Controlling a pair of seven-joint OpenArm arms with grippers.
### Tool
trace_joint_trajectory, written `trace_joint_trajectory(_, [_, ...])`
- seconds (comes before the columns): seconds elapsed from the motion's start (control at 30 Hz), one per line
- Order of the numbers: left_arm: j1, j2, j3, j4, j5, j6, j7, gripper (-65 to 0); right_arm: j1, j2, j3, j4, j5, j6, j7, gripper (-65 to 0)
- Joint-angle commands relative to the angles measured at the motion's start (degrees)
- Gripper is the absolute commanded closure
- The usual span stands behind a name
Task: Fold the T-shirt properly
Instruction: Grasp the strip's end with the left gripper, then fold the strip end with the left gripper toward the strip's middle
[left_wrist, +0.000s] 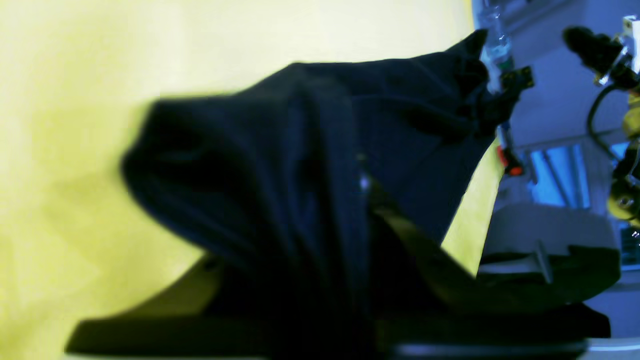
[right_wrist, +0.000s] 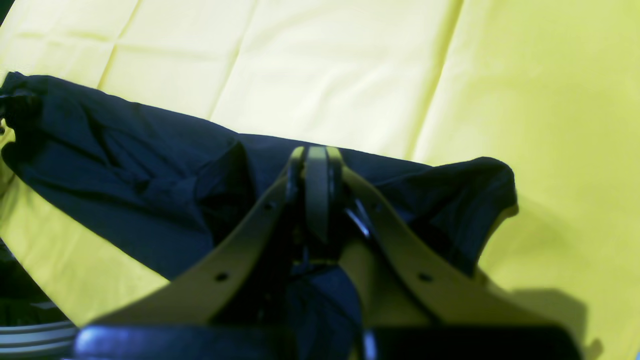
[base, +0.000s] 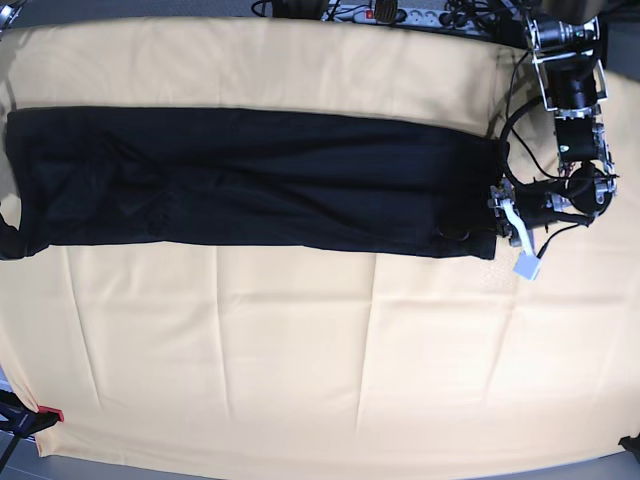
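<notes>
While the T-shirt (base: 250, 180) lies as a long black band across the upper part of the yellow cloth (base: 300, 350), the right gripper (right_wrist: 316, 165) is above its left end, fingers closed on nothing. At the band's right end the left gripper (base: 478, 236) is clamped on the T-shirt's edge.

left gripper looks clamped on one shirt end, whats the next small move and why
Probably drag the T-shirt to the right by its right end, since only the left gripper holds it. The T-shirt lies as a long folded band across the yellow cloth, with the left gripper shut on one end and the right gripper shut on nothing above the other.
</notes>
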Motion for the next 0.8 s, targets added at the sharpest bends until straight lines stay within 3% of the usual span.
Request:
trace_joint_trajectory(0.0, [-0.44, -0.46, 0.15, -0.33, 2.56, 1.84, 1.68, 0.0, 0.83, 1.79, 0.50, 0.85, 1.49, 0.28, 1.25, 0.0])
trace_joint_trajectory(0.23, [-4.02, -5.27, 0.15, -0.33, 3.13, 1.81, 1.68, 0.0, 0.83, 1.79, 0.50, 0.85, 1.68, 0.28, 1.22, 0.0])
trace_joint_trajectory(0.57, [-5.73, -17.03, 0.15, -0.33, 3.32, 1.51, 1.68, 0.0, 0.81, 1.75, 0.50, 0.85, 3.94, 0.28, 0.37, 0.0])
trace_joint_trajectory(0.77, [-5.75, -24.33, 0.15, -0.33, 4.48, -0.02, -2.10, 0.0, 0.81, 1.75, 0.50, 0.85, 3.94, 0.28, -1.57, 0.0])
